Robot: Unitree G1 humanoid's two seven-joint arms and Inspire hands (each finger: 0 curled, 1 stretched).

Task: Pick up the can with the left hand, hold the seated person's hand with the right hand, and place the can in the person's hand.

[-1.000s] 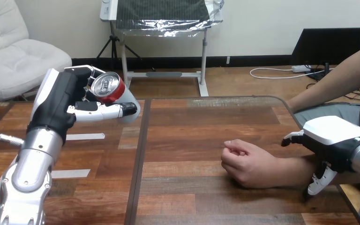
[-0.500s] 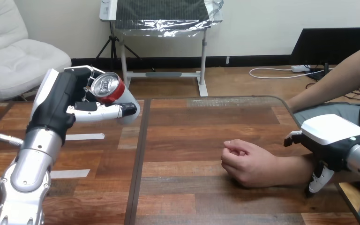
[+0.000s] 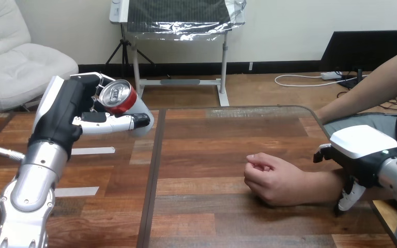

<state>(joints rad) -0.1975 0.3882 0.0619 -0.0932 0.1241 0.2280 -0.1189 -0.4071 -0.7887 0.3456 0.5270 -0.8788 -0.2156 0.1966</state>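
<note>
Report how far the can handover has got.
Done: the left hand has the can lifted off the table. In hand: the right hand sits over the person's forearm; grip unclear. Left: placing the can in the person's hand, now curled.

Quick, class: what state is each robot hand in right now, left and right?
Left hand: closed on the can.
Right hand: over the person's forearm, grip unclear.

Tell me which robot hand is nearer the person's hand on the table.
Right. The right hand is over the person's forearm, just behind the person's hand. The left hand is far off to the left, raised, fingers curled round the can.
</note>
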